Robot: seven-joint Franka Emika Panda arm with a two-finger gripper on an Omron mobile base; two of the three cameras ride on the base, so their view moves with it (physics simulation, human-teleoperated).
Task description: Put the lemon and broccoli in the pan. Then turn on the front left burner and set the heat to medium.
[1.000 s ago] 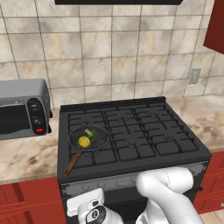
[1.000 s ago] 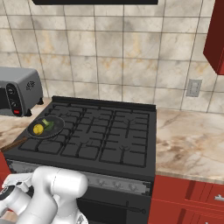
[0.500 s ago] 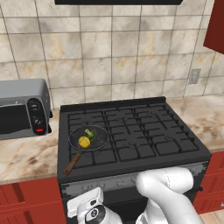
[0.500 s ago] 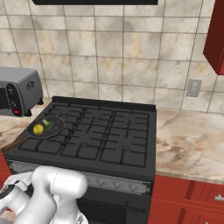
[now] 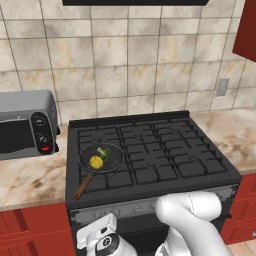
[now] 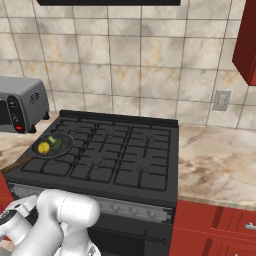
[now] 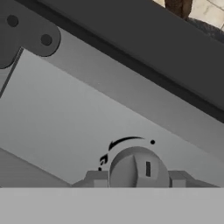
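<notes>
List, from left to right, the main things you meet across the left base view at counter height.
toaster oven → pan holding the lemon and broccoli → wall socket

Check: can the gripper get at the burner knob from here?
Looks like yes. In the hand view the knob sits between the two fingertips of the gripper, nothing in between. Actual contact can't be confirmed.

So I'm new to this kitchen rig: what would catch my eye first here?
The pan on the stove's front left, with the yellow lemon and green broccoli inside it. Next, in the hand view, the gripper closed around a grey stove knob on the front panel. A toaster oven sits on the counter to the left.
</notes>
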